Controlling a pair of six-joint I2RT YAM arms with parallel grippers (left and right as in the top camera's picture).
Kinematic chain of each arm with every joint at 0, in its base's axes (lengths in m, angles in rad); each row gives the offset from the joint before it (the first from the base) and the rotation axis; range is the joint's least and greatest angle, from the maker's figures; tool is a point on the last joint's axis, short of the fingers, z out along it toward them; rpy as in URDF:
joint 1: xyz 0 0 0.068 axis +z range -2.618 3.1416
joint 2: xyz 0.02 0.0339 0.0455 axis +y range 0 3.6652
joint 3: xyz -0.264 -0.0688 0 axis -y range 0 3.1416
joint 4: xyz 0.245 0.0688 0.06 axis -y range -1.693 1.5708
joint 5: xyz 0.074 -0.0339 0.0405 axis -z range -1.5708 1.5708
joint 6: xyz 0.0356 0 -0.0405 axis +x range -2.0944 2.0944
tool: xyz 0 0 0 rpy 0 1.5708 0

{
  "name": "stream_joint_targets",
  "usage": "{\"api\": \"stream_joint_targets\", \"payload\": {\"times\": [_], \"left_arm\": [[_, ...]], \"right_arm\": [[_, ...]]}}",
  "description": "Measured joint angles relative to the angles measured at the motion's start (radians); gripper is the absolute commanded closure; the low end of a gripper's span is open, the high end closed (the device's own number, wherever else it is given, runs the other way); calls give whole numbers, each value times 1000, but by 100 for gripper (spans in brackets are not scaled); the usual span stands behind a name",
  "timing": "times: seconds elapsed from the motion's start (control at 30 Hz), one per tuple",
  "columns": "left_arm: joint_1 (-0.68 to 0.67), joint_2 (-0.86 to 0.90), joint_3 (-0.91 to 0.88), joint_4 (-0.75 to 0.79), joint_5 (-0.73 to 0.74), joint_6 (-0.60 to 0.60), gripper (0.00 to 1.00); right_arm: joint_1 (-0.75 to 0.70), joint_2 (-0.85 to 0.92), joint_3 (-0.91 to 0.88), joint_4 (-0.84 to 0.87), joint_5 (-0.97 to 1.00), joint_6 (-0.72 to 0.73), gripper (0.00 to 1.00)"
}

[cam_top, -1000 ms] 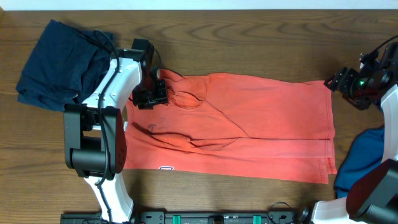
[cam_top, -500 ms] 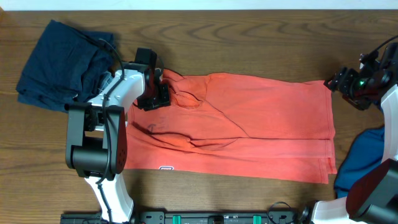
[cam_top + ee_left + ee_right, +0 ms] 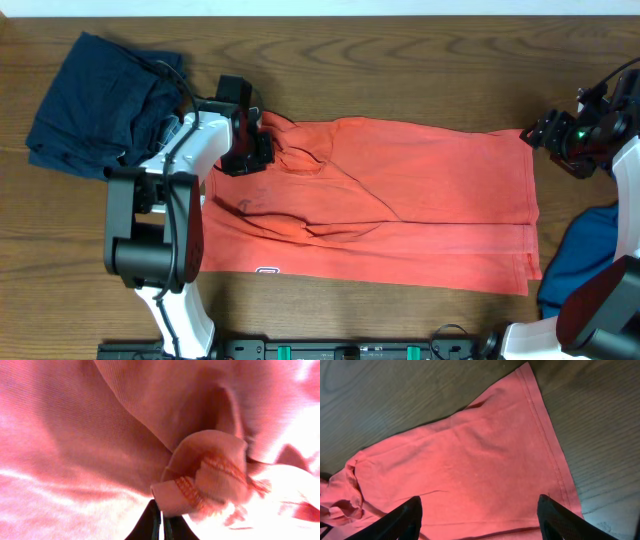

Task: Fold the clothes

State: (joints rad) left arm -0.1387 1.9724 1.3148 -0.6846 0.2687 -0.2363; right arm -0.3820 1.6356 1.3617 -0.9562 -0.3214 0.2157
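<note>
Now gripping for a fold: left tool (image 3: 250, 150) clamped on bunched T-shirt (image 3: 420, 200) edge, right tool (image 3: 548, 133) wide, empty; next, probably lift across.

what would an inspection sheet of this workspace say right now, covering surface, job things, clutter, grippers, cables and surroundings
surface: wooden table, bare wood around the cloth
job's things: coral T-shirt spread across the middle, wrinkled at its left end; navy garment heaped at far left; blue garment at the right edge, partly hidden
clutter: nothing seen
grippers: left gripper shut on a bunched fold of the coral T-shirt; right gripper open above the shirt's far right corner, holding nothing
cables: black cable runs along the left arm over the navy garment
surroundings: black rail at the near edge
</note>
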Motion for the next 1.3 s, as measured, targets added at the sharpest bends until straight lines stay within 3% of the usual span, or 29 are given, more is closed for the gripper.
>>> {"api": "stream_joint_targets", "payload": {"times": [0.23, 0.67, 1.0, 1.03, 1.17, 1.3], "left_arm": [[-1, -83, 0, -14, -71, 1, 94], [-2, -85, 4, -106, -294, 41, 94], [-2, -87, 55, -172, -336, 53, 94], [-2, -89, 55, -181, -336, 53, 91], [-2, -116, 55, -217, -344, 61, 54], [-2, -142, 55, -232, -351, 61, 42]], "right_arm": [[0, 0, 0, 0, 0, 0, 28], [0, 0, 0, 0, 0, 0, 27], [0, 0, 0, 2, 0, 0, 27], [0, 0, 0, 4, 0, 0, 27], [0, 0, 0, 10, 0, 0, 26], [0, 0, 0, 11, 0, 0, 25]]}}
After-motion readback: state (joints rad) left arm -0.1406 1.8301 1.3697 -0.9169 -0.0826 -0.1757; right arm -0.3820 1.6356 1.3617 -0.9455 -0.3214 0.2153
